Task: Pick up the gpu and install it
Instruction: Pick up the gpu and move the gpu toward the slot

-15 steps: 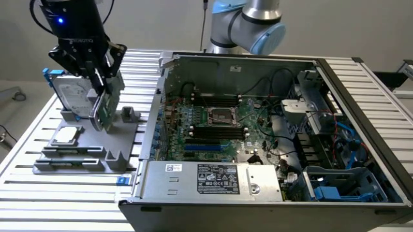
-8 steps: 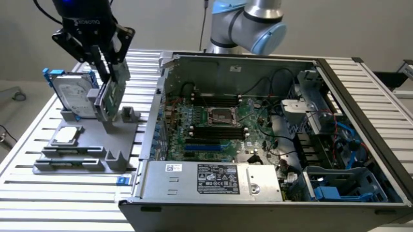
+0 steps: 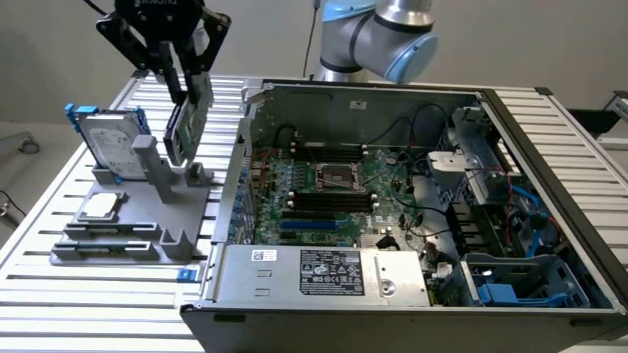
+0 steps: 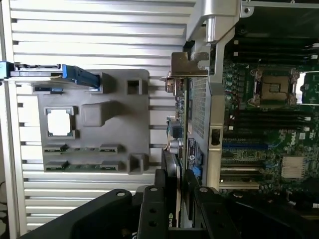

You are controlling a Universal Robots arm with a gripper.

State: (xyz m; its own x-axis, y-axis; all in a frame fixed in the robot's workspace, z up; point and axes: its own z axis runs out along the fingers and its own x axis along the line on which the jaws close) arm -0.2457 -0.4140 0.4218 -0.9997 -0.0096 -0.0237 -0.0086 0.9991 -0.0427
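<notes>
The gripper (image 4: 175, 196), clamped on the gpu (image 4: 188, 124) above the grey holder (image 3: 137, 220) at the exterior view's left of the case (image 3: 238, 147), should, I judge, carry it upright, clear of the wall.

My gripper (image 3: 188, 88) was black. The gpu (image 3: 184, 125) in it showed a green board and a silver bracket. At nine o'clock of it in the exterior view, the hard drive (image 3: 110, 140) was silver in a blue frame, on a plain grey fixture (image 3: 128, 228). The table (image 3: 59, 294) was pale and striped by slats. The motherboard (image 3: 334, 191) was green with black slots.
</notes>
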